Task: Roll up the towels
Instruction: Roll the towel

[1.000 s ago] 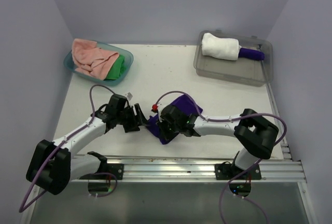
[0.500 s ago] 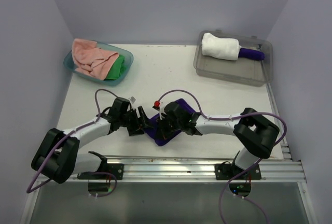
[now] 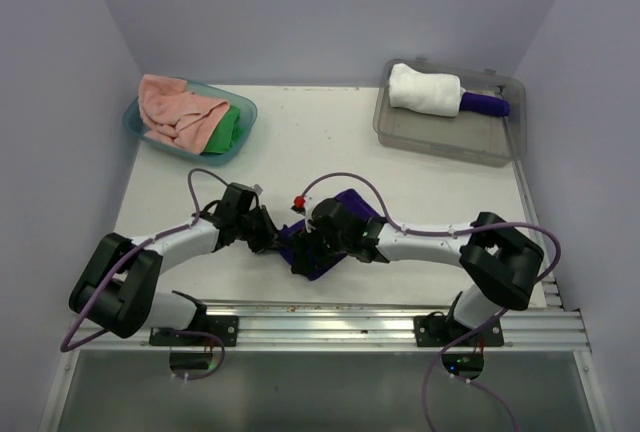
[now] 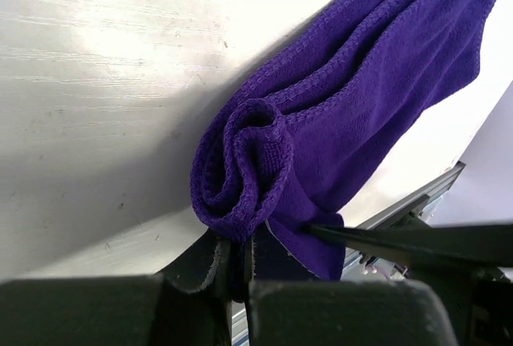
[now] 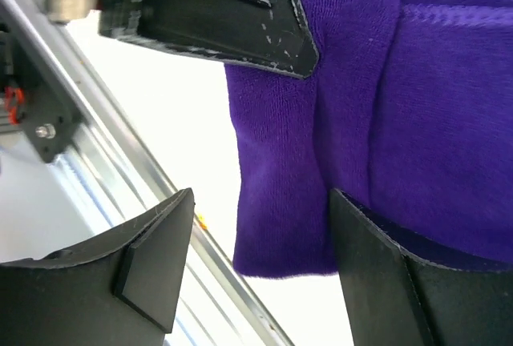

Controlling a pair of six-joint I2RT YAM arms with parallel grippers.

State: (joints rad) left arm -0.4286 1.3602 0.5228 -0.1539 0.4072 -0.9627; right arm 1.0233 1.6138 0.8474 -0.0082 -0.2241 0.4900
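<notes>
Purple towel (image 4: 353,106): matt, nubby terry cloth, ribbed stitched hem.
I see the tabletop (image 4: 96,66) as smooth, semi-glossy white, faintly scuffed and speckled.

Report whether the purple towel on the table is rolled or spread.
Partly rolled: one end of the purple towel curls into a spiral, pinched by the left gripper; the rest trails unrolled.

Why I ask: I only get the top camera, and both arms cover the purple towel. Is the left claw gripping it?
Observer: Yes. The left wrist view shows the left claw shut on the purple towel, just below its coiled end.
Operator: And the right claw?
Observer: In the right wrist view the right claw is open, with the towel's corner between its spread fingers.
</notes>
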